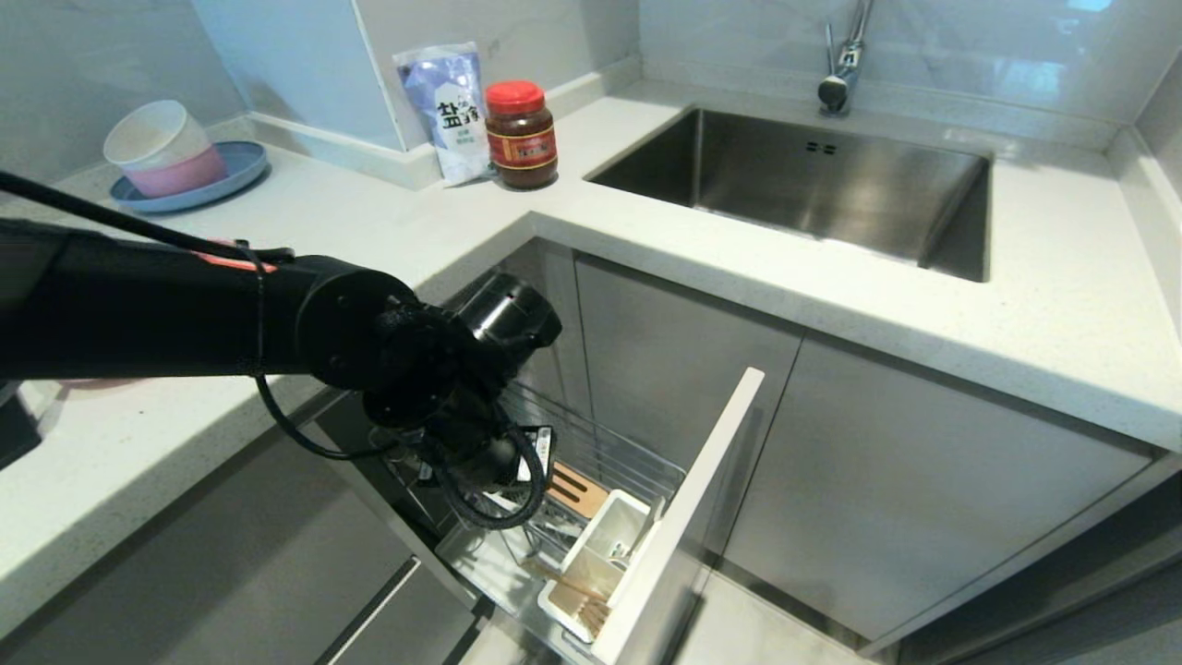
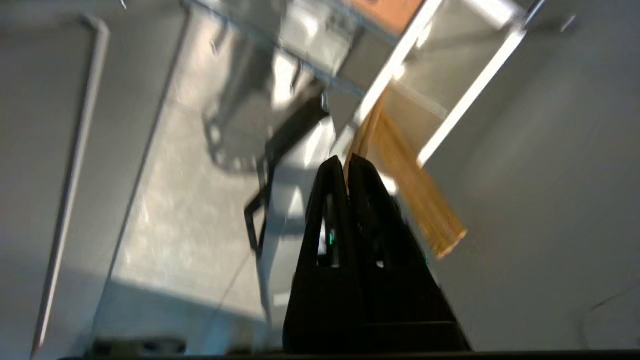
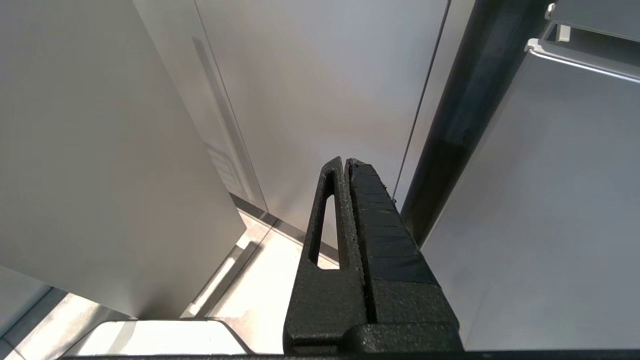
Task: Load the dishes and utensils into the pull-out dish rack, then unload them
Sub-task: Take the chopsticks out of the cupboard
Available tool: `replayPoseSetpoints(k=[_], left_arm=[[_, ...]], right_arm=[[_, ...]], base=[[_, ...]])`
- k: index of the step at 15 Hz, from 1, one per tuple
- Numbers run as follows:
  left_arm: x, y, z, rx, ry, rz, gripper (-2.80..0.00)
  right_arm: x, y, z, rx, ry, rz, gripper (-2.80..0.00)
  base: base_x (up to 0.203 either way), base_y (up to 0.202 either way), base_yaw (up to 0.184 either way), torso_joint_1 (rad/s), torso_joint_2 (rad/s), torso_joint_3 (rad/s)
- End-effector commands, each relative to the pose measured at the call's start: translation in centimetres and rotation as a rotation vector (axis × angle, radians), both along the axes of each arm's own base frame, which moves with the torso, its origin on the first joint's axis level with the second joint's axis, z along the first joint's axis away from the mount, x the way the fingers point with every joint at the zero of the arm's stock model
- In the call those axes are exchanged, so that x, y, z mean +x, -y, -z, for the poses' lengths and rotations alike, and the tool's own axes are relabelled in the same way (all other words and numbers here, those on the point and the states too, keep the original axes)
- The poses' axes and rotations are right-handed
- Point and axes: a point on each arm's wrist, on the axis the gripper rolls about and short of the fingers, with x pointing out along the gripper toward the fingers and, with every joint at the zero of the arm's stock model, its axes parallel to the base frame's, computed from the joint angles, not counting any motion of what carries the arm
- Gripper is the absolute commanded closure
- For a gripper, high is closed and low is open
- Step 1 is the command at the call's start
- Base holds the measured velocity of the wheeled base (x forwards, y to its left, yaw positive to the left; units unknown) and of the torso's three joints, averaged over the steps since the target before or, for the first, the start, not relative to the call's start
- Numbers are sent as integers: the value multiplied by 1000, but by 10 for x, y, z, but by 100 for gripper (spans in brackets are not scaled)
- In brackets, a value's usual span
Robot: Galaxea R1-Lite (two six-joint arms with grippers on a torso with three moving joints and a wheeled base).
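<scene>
Right now the left gripper [image 2: 346,162] has its jaws clenched w/ nothing between them, hanging over the pulled-out dish rack [image 1: 609,453] at lower centre of the head view. Just past the tips in the left wrist view: wooden chopsticks [image 2: 410,195] leaning out of the white cutlery box [image 1: 605,545], not touching the jaws as far as I can tell. Slotted wooden bar [image 1: 574,489] sits behind the box. Silver cutlery, blue-grey bowl & pink plate aren't clearly visible; the arm hides much of the rack. Right gripper [image 3: 347,162] is parked low by the cabinet doors, jaws clenched, empty. Table [image 1: 388,222]: stacked bowls on a small blue plate [image 1: 189,185] upper left, task items. Guess: chopsticks loaded, unloading likely underway or about to start.
</scene>
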Motion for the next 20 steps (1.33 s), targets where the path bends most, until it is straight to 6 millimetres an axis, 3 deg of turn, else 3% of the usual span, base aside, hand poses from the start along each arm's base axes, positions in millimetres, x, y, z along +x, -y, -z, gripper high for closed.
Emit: replayPoseSetpoints(k=[1, 4, 6, 7, 20], left_arm=[[8, 2, 20, -13, -136, 21, 0], [10, 2, 41, -11, -265, 30, 0], [12, 4, 45, -35, -295, 43, 0], [14, 6, 49, -37, -306, 44, -280], [27, 8, 83, 28, -414, 23, -280]], right_arm=[[0, 0, 0, 0, 3, 0, 0], [0, 0, 0, 0, 3, -1, 0], [0, 0, 1, 0, 2, 0, 0], [0, 0, 0, 0, 3, 0, 0], [0, 0, 1, 0, 2, 0, 0]], base=[[0, 0, 0, 0, 0, 0], [0, 0, 0, 0, 0, 0], [0, 0, 0, 0, 0, 0], [0, 0, 0, 0, 0, 0], [0, 0, 0, 0, 0, 0]])
